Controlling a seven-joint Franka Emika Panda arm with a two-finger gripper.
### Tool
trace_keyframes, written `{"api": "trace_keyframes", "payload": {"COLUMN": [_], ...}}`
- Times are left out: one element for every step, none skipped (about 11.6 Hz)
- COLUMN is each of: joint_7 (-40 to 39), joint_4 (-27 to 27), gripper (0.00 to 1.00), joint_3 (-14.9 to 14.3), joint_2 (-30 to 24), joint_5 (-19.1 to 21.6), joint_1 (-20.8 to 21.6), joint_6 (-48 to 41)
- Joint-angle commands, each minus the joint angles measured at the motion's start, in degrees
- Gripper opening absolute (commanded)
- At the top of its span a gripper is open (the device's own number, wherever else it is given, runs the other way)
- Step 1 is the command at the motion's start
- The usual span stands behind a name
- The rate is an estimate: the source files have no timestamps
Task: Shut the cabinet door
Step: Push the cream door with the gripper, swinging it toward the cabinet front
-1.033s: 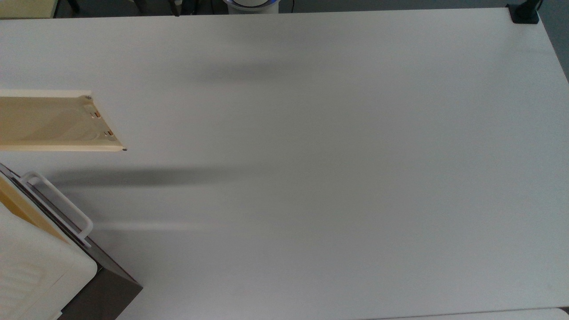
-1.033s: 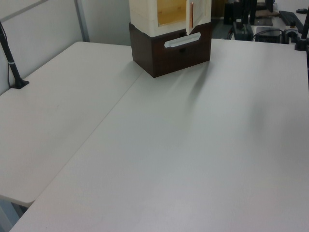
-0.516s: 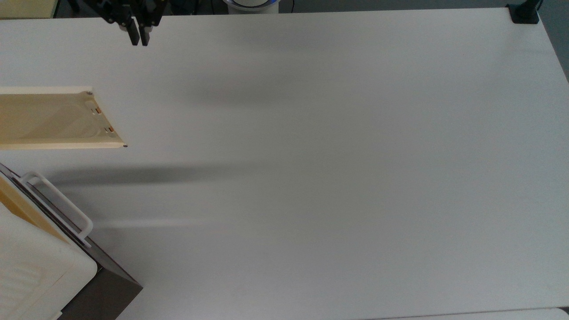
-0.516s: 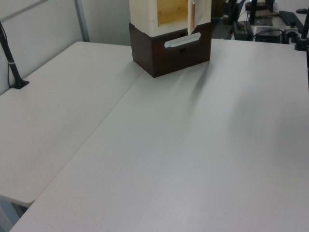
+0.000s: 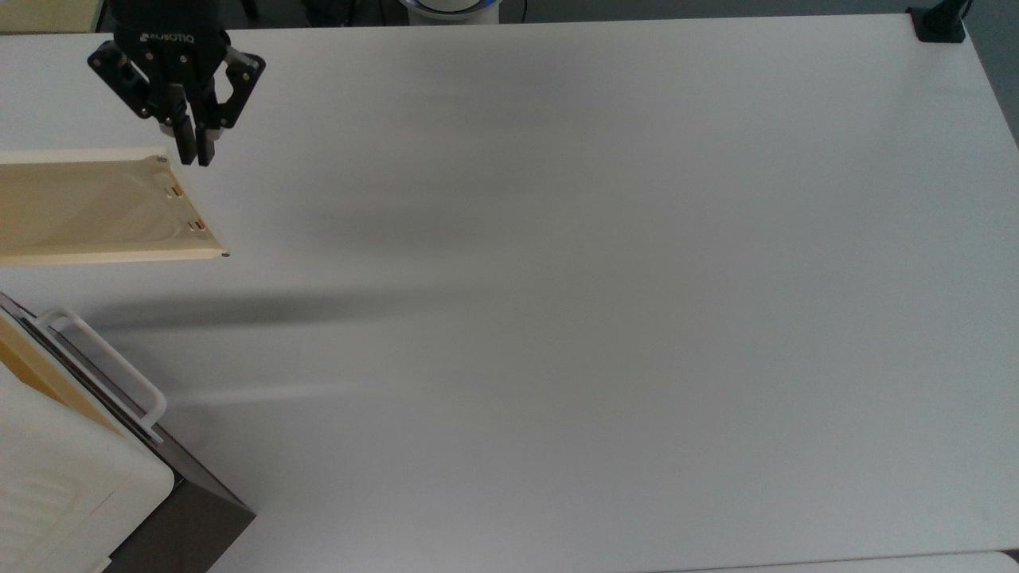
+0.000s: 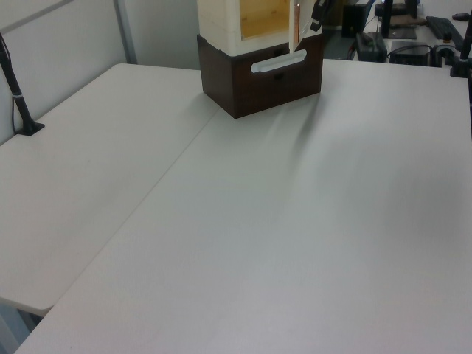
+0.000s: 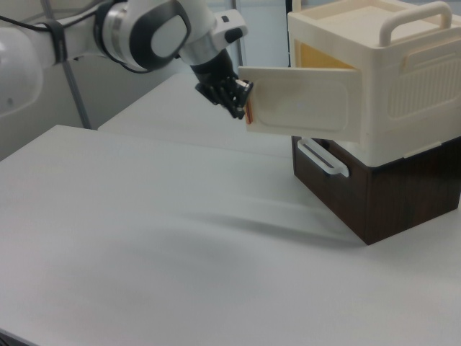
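My fingers [image 5: 197, 150] are pressed together, holding nothing, sitting at the free edge of the cabinet door [image 5: 95, 211], at its 1 o'clock corner in the top view. Door's hanging wide open off the cabinet [image 7: 382, 79]. Risk imo: I'm pushing near the corner, so tips could be slipping past the edge.

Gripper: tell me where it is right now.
The black two-finger gripper is at the top view's upper left, jaws shut, right beside the free corner of the open cream-white plastic cabinet door; in the right view it sits at the door's left edge.
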Motion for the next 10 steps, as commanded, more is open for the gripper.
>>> {"api": "trace_keyframes", "payload": {"joint_7": [-0.84, 0.30, 2.40, 6.42, 9.42, 12.93, 14.79, 16.90, 19.10, 20.60], "joint_4": [2.34, 2.51, 2.60, 2.60, 2.60, 2.60, 2.60, 2.60, 2.60, 2.60], "gripper": [0.08, 0.08, 0.08, 0.09, 0.09, 0.09, 0.10, 0.10, 0.10, 0.10], "joint_3": [0.06, 0.06, 0.06, 0.14, 0.32, 0.32, 0.49, 0.50, 0.58, 0.58], "joint_2": [3.23, 4.20, 4.82, 6.04, 7.10, 8.50, 9.21, 9.74, 9.92, 10.09], "joint_5": [0.81, 0.81, 0.81, 0.81, 0.73, 0.72, 0.72, 0.72, 0.55, 0.46], "joint_1": [-0.87, -0.87, -0.87, -0.70, -0.61, -0.43, -0.43, -0.35, -0.34, -0.34], "joint_6": [7.27, 8.78, 10.88, 15.60, 18.78, 22.90, 25.12, 27.23, 29.25, 30.66]}}
